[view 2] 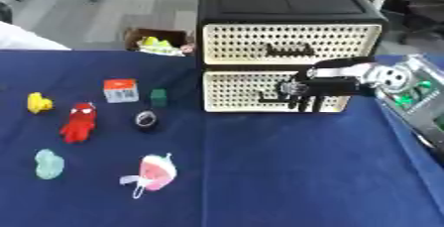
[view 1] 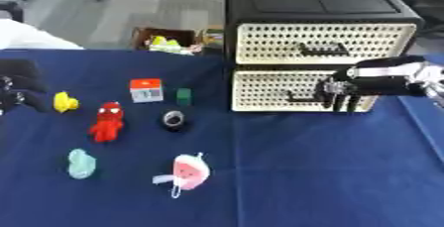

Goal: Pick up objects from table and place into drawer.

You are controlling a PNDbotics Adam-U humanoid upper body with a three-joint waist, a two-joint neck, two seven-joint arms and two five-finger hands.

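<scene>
On the left part of the blue worktop (view 1: pixel 329 171) lie the things to be stored, among them a yellow toy (view 1: pixel 65 101), a red figure (view 1: pixel 107 121), a mint green piece (view 1: pixel 82 163) and a pink toy (view 1: pixel 189 171), all well apart from the drawer cabinet (view 1: pixel 316 42) at the right. The left robot hand (view 1: pixel 19 89) shows dark at the left edge, and whether its fingers are spread cannot be told. The right robot hand (view 2: pixel 314 88) is at the lower drawer's handle (view 2: pixel 276 100), its fingers bent down in front of the drawer face; to open well, the fingers should hook fully behind the handle and pull straight out, so the cabinet does not slide.
</scene>
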